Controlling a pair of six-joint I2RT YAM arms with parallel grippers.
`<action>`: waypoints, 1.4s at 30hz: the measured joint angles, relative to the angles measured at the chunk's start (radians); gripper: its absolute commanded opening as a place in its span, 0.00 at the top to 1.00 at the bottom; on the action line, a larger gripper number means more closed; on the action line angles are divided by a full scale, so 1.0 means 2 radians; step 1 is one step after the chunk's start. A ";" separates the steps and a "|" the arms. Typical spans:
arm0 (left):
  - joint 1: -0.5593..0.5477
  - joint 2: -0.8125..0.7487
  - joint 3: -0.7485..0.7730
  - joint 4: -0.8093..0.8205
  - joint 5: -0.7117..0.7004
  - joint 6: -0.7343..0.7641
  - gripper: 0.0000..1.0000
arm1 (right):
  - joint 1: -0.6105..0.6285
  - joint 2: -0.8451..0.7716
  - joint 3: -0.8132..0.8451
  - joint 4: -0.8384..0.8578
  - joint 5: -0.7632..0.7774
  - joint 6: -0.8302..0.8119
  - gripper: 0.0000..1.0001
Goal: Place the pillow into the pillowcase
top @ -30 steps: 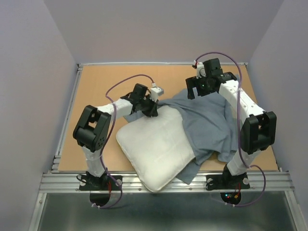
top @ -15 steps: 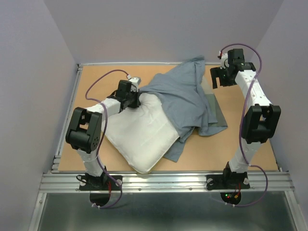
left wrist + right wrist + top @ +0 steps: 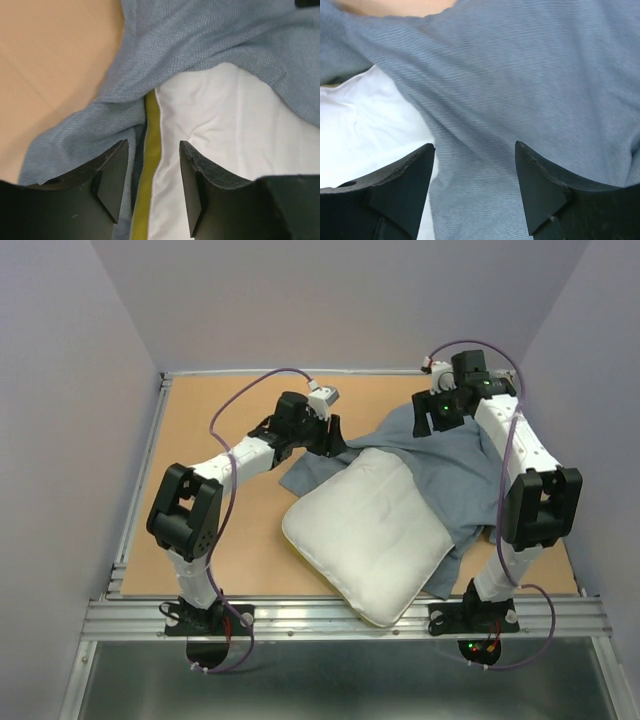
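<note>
**Pinch the hem, not the pillow**

The left fingers stand apart and empty, straddling the yellow band. The right fingers hover wide over the pillowcase. The pillow lies on the counter, its far end under the cloth. Each should likely grip grey-blue fabric alone.

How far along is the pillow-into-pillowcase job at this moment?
Done: little; only the far edge of the pillow sits under the pillowcase. In hand: nothing; left gripper and right gripper hover open over the fabric. Left: nearly the whole insertion.
</note>
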 measured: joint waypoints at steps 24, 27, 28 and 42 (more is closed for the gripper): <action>0.019 -0.023 -0.091 -0.086 0.098 0.058 0.35 | 0.146 0.075 -0.011 0.010 0.101 -0.097 0.54; 0.019 -0.013 -0.086 -0.087 0.100 0.058 0.35 | 0.148 0.076 -0.011 0.006 0.102 -0.100 0.58; 0.019 -0.011 -0.084 -0.088 0.102 0.058 0.38 | 0.149 0.075 -0.011 0.005 0.102 -0.101 0.65; 0.019 0.009 -0.054 -0.076 0.134 0.039 1.00 | 0.178 0.067 0.015 -0.040 0.052 -0.106 0.99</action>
